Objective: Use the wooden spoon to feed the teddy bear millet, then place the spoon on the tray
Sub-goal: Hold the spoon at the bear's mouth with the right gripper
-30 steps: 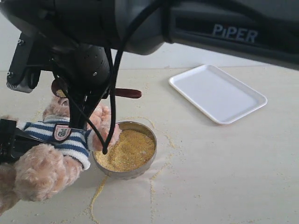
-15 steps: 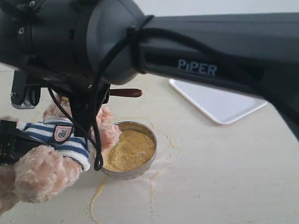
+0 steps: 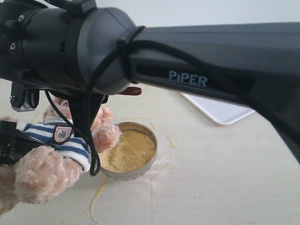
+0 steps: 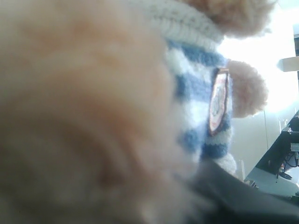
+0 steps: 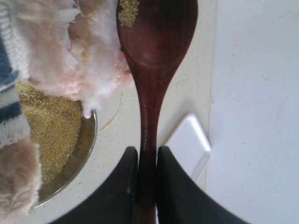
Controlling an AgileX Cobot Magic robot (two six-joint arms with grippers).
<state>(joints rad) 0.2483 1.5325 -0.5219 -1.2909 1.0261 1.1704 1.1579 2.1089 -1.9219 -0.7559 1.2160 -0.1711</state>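
Right arm point(image 3: 211, 61) spans the table point(image 3: 225, 178). Teddy bear point(image 3: 47, 171) is at the table's left side. Left gripper point(image 3: 11, 143) is against its shirt; whether it grips cannot be told. Tray point(image 3: 220, 112) lies near the far edge, half hidden. Bear's paw rests on the metal bowl point(image 3: 152, 157) of millet point(image 3: 129, 150). Right gripper point(image 5: 146, 156) is clamped on the wooden spoon point(image 5: 154, 46), which carries a few grains and touches the bear's fur.

The fluffy light-brown teddy bear point(image 3: 42, 173) wears a blue-and-white striped shirt point(image 3: 70, 145). The fine millet point(image 3: 129, 150) is golden-yellow, the slim wooden spoon point(image 5: 152, 56) dark reddish-brown, the flat tray point(image 3: 220, 112) white.
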